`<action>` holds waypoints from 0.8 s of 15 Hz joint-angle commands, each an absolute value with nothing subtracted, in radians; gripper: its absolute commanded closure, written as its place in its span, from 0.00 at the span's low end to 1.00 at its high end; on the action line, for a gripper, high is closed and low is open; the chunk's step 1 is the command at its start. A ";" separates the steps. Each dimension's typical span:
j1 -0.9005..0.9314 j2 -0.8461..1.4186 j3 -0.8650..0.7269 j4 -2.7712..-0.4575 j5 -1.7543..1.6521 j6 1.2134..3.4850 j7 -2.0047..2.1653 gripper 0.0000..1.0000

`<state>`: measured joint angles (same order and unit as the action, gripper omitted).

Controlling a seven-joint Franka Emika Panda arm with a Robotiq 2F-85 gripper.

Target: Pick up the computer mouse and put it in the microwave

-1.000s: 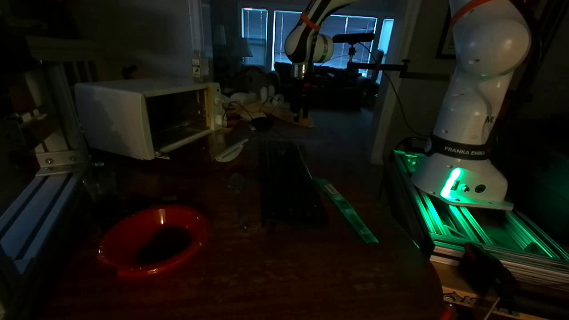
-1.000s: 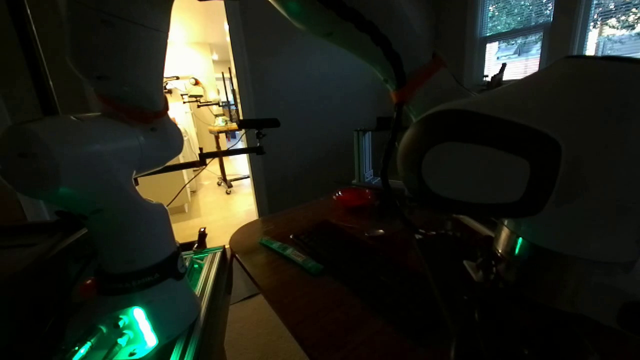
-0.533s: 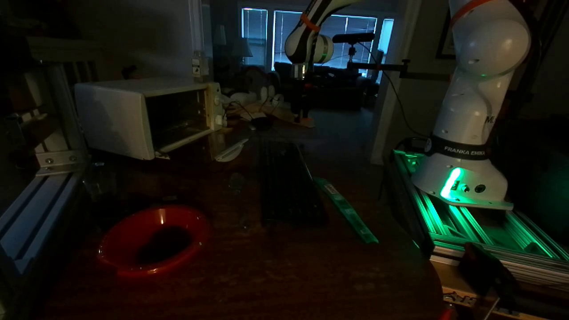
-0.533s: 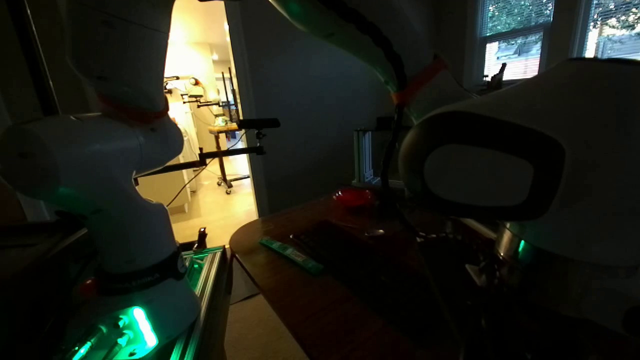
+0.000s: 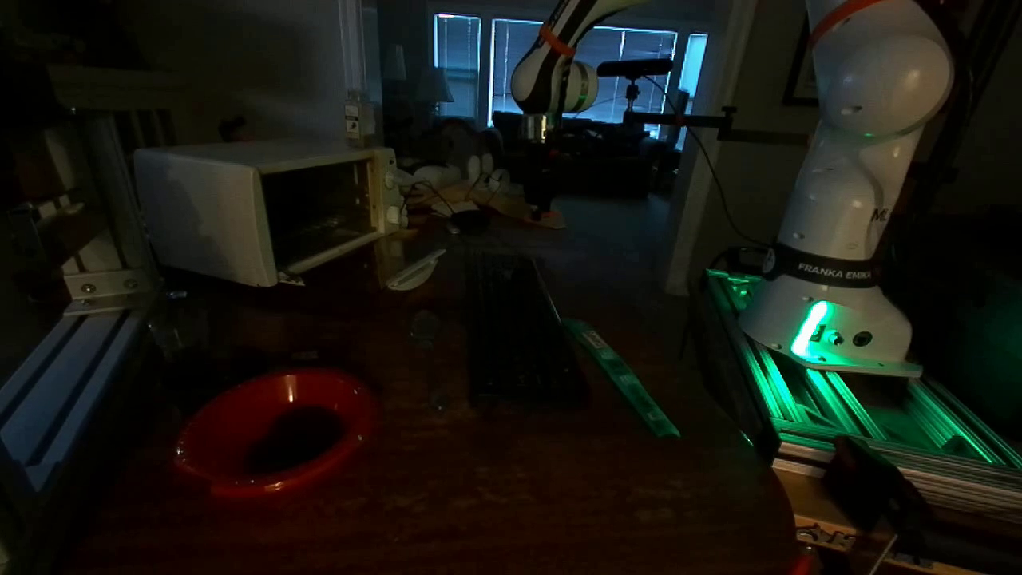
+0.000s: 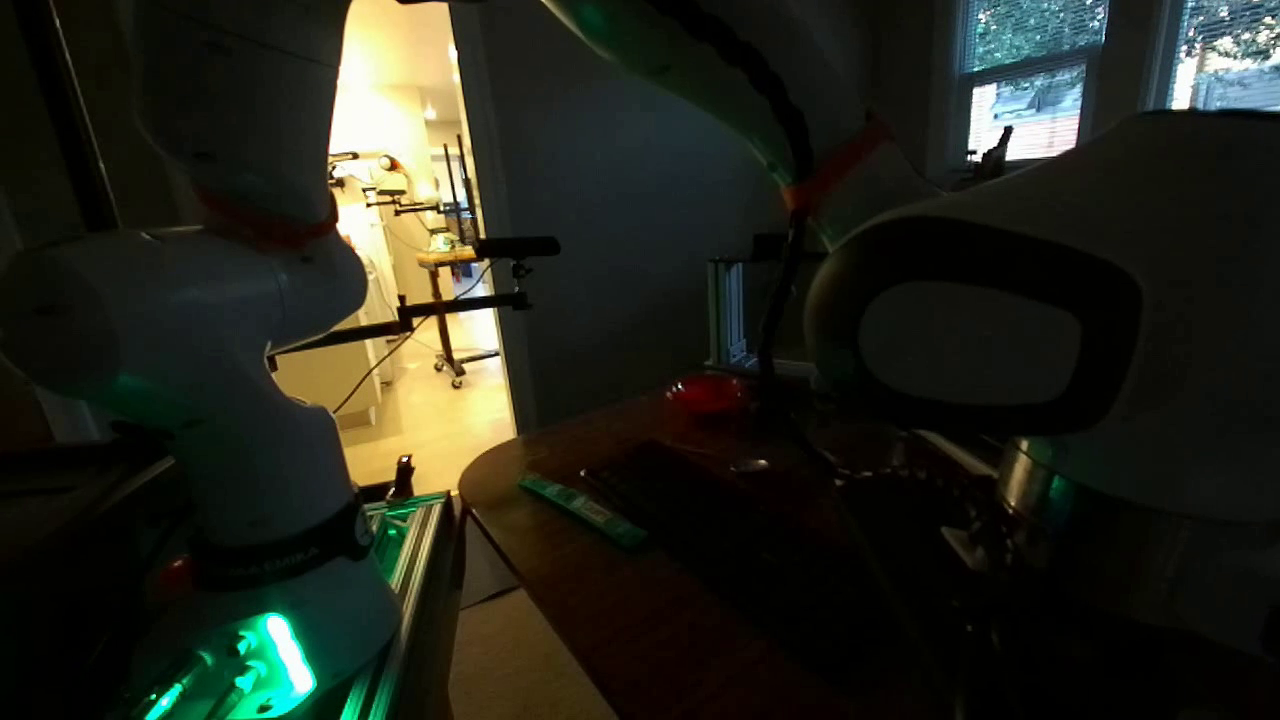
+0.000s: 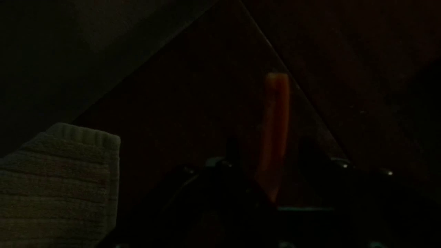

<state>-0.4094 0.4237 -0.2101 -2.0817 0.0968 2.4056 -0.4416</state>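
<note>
I look across a dark brown counter [image 5: 575, 511] toward a bright bluish window [image 5: 619, 44]; a doorway [image 6: 408, 265] glows yellow beside a dim grey wall [image 6: 615, 230].

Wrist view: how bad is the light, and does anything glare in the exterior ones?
Wrist view: nearly black, cloth dim, orange piece soft-edged; both exterior views: base light glares green, table dark; in an exterior view, doorway partly overexposed.

Red bowl [image 5: 227, 427] sitting on my wooden surface [image 5: 511, 503], black keyboard [image 5: 523, 343] apart from it, slim green strip [image 5: 627, 382] lying just beside the keyboard, and in my wrist view I spot a ribbed towel [image 7: 65, 182]!
</note>
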 commanded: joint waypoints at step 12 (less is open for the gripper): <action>-0.411 0.440 -0.204 -2.073 0.045 2.412 -0.432 0.82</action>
<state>-0.4085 0.4273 -0.2080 -2.0793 0.0627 2.4056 -0.4416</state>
